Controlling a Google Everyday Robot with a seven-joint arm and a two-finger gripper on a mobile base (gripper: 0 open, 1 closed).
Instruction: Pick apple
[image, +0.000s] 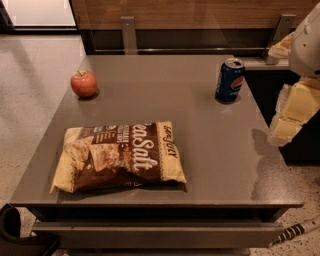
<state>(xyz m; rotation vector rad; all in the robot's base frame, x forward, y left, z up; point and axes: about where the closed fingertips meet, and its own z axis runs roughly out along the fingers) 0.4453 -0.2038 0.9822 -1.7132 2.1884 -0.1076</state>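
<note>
Apple (83, 83): small and round, red to orange-red, with a paler yellowish patch near the top and a short stem that stands up from a shallow dip.
Apple's place: on the surface (210, 150), near its far left corner, upright, with a small shadow at its right base and nothing touching it.
Apple's size: smaller than the soda can (229, 80).
Tool (286, 125): at the right edge of the view, just off the right side of the surface and above it, well apart from the apple. It shows as cream-coloured blocks below a white arm part.
Tool state: it is apart. It holds nothing that can be seen.
Soda can: blue, upright, near the far right of the surface, between the apple and the tool but much closer to the tool.
Snack bag (117, 156): brown and cream with large white lettering, lying flat near the front left of the surface, nearer the camera than the apple and apart from it.
Surface: grey, flat and matt, with a lower shelf edge showing beneath the front.
Floor (35, 75): pale and speckled, to the left of the surface.
</note>
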